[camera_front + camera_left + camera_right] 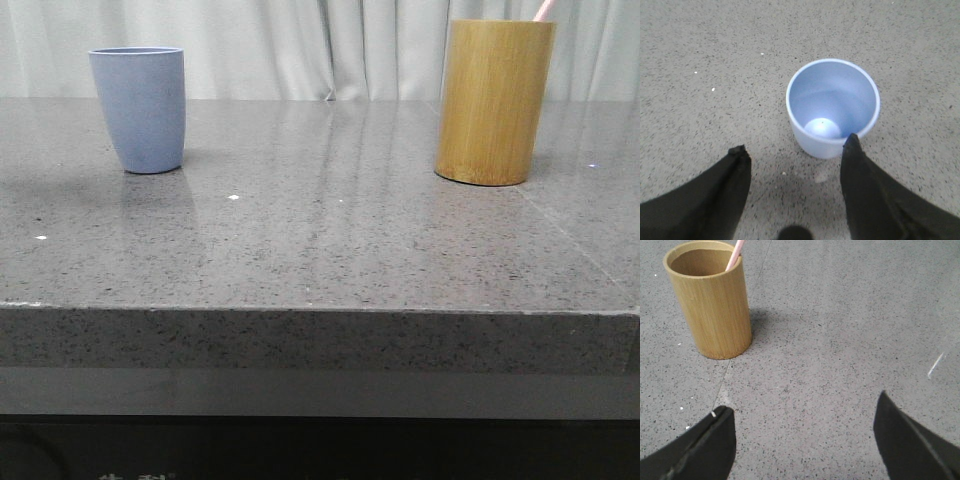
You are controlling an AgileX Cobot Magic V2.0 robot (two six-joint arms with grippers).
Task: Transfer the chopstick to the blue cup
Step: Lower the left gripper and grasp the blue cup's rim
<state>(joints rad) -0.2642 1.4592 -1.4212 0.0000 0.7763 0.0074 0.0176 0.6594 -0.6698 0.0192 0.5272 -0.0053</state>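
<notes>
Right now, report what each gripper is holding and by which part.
Nothing is held. The left gripper is open above the blue cup; the right gripper is open over bare table. The chopstick stands in the bamboo cup.

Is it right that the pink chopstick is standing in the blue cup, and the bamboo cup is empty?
No, it's swapped. The chopstick stands in the bamboo cup, leaning on its rim, as the right wrist view shows. The blue cup is the empty one: the left wrist view looks straight down to its bare bottom.
</notes>
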